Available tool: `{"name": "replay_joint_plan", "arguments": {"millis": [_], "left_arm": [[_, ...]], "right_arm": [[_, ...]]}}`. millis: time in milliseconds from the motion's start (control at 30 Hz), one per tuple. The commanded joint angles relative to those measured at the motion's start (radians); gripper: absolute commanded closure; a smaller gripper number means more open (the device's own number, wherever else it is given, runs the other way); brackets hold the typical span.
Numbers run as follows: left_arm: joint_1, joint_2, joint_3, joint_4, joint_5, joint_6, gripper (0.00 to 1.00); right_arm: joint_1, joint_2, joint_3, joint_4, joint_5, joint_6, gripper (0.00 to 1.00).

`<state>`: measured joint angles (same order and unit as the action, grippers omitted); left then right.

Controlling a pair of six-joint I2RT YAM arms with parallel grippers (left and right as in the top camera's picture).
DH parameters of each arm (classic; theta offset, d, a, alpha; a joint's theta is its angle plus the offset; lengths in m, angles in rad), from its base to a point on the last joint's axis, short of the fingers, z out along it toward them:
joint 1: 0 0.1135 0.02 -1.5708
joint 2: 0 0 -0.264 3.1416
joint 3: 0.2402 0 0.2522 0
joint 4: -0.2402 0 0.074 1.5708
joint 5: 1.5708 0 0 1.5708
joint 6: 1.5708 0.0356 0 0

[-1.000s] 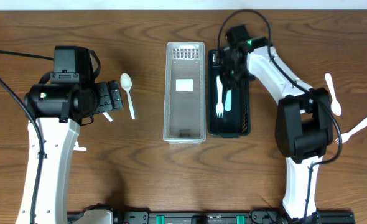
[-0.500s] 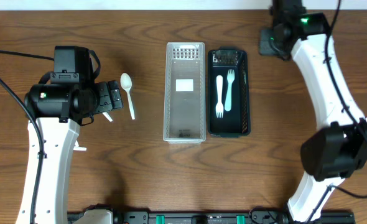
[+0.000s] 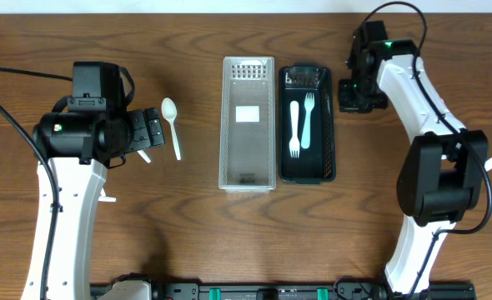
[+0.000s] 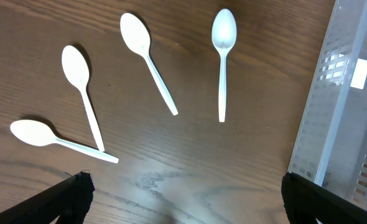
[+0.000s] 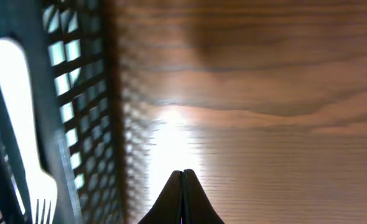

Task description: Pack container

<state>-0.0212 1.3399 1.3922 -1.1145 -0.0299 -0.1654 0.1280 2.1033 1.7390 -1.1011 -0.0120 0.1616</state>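
Note:
A black mesh basket (image 3: 330, 125) holds a white fork (image 3: 294, 125) and a pale blue fork (image 3: 308, 119). A clear plastic bin (image 3: 248, 179) stands just left of it. My right gripper (image 3: 351, 93) is shut and empty, low over bare wood just right of the basket's far end. In the right wrist view its fingertips (image 5: 183, 179) are pressed together beside the basket wall (image 5: 90, 112), with the white fork (image 5: 22, 118) behind it. My left gripper (image 3: 150, 132) is open beside a white spoon (image 3: 172, 125). In the left wrist view (image 4: 183, 202) several white spoons (image 4: 222, 59) lie ahead of it.
The clear bin's perforated wall (image 4: 342, 106) is at the right of the left wrist view. A bit of white cutlery (image 3: 489, 165) shows at the table's right edge, mostly hidden by the right arm.
The right gripper has left the black basket, swung to the back right, then come down beside the basket's right side. The left arm has not moved.

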Motion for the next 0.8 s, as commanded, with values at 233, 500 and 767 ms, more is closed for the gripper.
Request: {"name": "replay_joint_plan", "arguments": {"millis": [233, 500, 767], "left_arm": [[0.004, 0.006, 0.012, 0.000, -0.006, -0.016, 0.02], [0.004, 0.006, 0.012, 0.000, -0.006, -0.015, 0.02], [0.004, 0.006, 0.013, -0.003, -0.006, -0.012, 0.02]], "right_arm": [[0.072, -0.006, -0.053, 0.002, -0.075, -0.060, 0.99], [0.076, -0.006, -0.053, 0.014, -0.073, -0.073, 0.99], [0.002, -0.033, -0.010, 0.011, 0.163, 0.053, 0.99]]}}
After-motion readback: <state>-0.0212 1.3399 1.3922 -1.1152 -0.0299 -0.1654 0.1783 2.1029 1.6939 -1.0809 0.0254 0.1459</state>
